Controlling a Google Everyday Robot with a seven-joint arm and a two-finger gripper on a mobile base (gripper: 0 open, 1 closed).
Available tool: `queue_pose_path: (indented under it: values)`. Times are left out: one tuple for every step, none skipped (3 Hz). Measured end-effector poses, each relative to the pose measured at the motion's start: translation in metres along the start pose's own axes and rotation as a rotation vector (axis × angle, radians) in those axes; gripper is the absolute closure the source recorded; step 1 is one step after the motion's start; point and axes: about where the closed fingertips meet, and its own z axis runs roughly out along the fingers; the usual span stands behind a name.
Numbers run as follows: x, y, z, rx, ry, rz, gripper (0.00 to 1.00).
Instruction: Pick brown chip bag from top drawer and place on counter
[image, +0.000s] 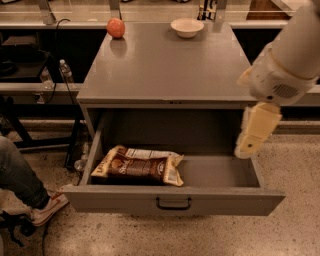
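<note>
The brown chip bag (137, 166) lies flat in the left half of the open top drawer (225, 202), its long axis running 9 to 3 o'clock. The hand (252, 137) hangs above the drawer's right side, with the bag at its 8 o'clock. Whether the hand is wide or narrow cannot be told.

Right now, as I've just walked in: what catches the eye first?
The top drawer stands open with the chip bag lying in its left half. The gripper hangs by the drawer's right end, apart from the bag. At the far edge of the counter sit a red fruit and a bowl.
</note>
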Motion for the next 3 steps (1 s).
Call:
queue_pose_path:
  values:
    - [-0.032, -0.001, 0.051, 0.011, -0.048, -0.006, 0.0]
    - [-0.032, -0.001, 0.051, 0.011, -0.048, -0.006, 0.0]
    - [-0.067, 0.001, 0.085, -0.036, -0.067, -0.06, 0.0]
